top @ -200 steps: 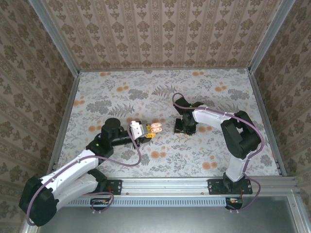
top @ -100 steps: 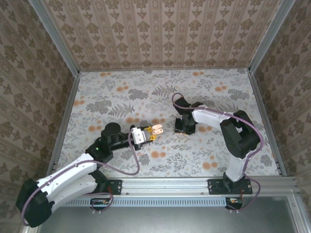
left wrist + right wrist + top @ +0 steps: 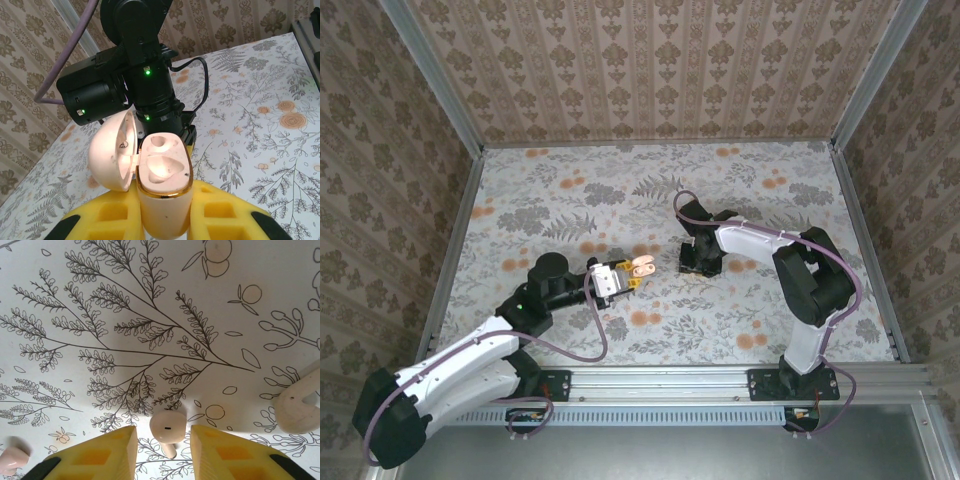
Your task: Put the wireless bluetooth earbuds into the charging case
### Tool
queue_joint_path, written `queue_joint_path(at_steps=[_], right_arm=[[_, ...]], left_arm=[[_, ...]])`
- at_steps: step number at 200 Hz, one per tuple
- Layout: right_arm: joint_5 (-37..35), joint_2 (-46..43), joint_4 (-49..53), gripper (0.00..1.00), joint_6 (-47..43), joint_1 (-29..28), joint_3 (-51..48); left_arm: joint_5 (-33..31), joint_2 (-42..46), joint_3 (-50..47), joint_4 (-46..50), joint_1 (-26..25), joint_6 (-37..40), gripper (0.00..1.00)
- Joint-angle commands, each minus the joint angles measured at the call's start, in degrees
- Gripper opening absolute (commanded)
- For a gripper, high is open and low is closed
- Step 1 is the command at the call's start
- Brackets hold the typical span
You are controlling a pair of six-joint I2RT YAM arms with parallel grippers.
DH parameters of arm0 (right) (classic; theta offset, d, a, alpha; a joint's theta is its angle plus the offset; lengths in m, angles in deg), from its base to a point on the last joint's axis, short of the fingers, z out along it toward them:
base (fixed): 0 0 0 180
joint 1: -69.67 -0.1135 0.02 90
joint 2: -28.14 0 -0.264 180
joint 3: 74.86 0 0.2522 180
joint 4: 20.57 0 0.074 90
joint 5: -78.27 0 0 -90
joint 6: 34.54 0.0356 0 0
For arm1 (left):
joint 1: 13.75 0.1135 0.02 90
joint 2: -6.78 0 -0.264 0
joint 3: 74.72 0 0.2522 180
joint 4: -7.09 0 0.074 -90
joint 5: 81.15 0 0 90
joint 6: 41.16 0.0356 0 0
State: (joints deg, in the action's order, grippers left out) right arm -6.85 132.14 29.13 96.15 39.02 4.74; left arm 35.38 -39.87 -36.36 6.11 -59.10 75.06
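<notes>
In the right wrist view, the bottom edge cuts off both yellow fingers point(image 3: 100, 455). A cream piece point(image 3: 11, 459) is cropped at the lower left corner. A curved cream shape point(image 3: 300, 407) is cropped at the right edge, and you cannot tell what it is. In the left wrist view, the charging case point(image 3: 162, 200) runs off the bottom edge. In the top view, the earbuds are too small to make out.

Table top point(image 3: 620, 180) covered in a pale floral print, grey ferns and leaves with orange blotches; back wall point(image 3: 660, 70), left wall point(image 3: 370, 180) and right wall point(image 3: 920, 180) papered in brown damask with vertical stripes; aluminium posts point(image 3: 430, 75) at both rear corners; aluminium rail point(image 3: 720, 378) along the near edge; light even, shadows soft.
</notes>
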Motion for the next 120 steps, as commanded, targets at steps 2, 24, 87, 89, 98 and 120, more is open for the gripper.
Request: queue_joint_path(at_steps=[2, 24, 87, 89, 98, 120], right_arm=[[-1.1, 0.4, 0.1, 0.35, -0.5, -0.4, -0.1], [-1.0, 0.9, 0.4, 0.35, -0.5, -0.4, 0.1], [0.2, 2.8, 0.4, 0.34, -0.4, -0.4, 0.5], [0.2, 2.9, 0.4, 0.34, -0.4, -0.4, 0.5], [0.3, 3.1, 0.4, 0.34, -0.4, -0.4, 0.6], [0.4, 3.2, 0.3, 0.3, -0.5, -0.4, 0.6]], left_arm=[[0.5, 0.0, 0.5, 1.0, -0.2, 1.2, 0.0], [0.5, 0.0, 0.5, 1.3, -0.3, 1.2, 0.0], [0.5, 0.2, 0.4, 1.5, -0.3, 1.0, 0.0], [0.5, 0.2, 0.4, 1.5, -0.3, 1.0, 0.0], [0.3, 0.2, 0.4, 1.5, -0.3, 1.0, 0.0], [0.0, 0.2, 0.6, 1.7, -0.3, 1.0, 0.0]])
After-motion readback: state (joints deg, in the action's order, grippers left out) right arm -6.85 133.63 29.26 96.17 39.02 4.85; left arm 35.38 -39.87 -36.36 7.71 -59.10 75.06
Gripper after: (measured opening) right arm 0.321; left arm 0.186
